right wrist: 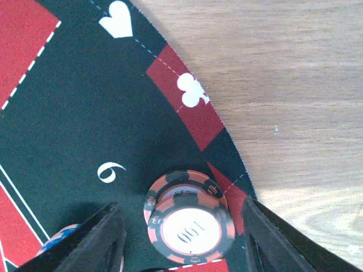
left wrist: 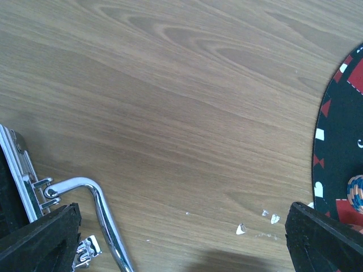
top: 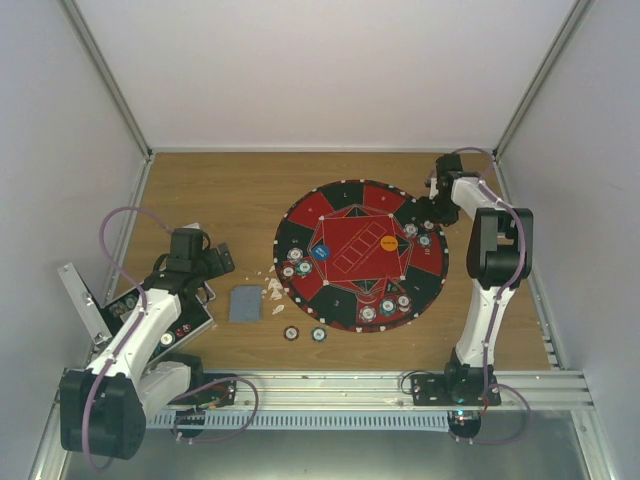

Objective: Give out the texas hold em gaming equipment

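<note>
A round red-and-black mat [top: 355, 255] lies on the wooden table [top: 220, 190], a black hinged case [top: 192, 322] well to its left.

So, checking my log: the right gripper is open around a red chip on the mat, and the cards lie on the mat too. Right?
Not quite. The top view shows the cards on the table, left of the mat, not on it. The rest holds: the right gripper is open around the red chip on the mat.

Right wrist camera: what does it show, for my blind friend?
Red-and-black poker chips, the top one marked 100, sit on a black-and-red mat between the open fingers of the right gripper. White heart and club symbols mark its rim, beside wooden table.
</note>
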You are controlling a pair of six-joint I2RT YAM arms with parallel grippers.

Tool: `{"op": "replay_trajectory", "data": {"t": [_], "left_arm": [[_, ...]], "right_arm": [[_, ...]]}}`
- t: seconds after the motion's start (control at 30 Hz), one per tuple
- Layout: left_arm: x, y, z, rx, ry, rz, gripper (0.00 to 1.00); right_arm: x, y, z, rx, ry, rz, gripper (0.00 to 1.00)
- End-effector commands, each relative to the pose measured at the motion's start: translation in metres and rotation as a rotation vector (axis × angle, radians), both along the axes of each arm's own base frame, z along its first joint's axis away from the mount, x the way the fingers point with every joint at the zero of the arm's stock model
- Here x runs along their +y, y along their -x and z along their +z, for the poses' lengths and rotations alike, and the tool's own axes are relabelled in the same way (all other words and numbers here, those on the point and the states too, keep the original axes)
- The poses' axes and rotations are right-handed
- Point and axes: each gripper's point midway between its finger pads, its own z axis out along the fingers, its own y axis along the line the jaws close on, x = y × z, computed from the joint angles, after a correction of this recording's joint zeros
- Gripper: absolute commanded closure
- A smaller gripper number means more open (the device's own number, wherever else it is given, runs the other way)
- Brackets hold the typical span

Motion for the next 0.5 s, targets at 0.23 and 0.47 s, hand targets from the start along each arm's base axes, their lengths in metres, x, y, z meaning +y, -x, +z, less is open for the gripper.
{"op": "replay_trajectory", "data": {"t": [0.23, 0.47], "left_arm": [[-0.016, 0.007, 0.005, 0.065, 0.127, 0.041, 0.01], [-0.057, 0.036, -0.022, 0.268, 0.130, -0.008, 0.01]], "right_arm": [[0.014, -0.019, 0.061, -0.143, -0.090, 0.025, 0.13], [0.021, -0.017, 0.135, -0.364, -0.133, 0.028, 0.10]]}}
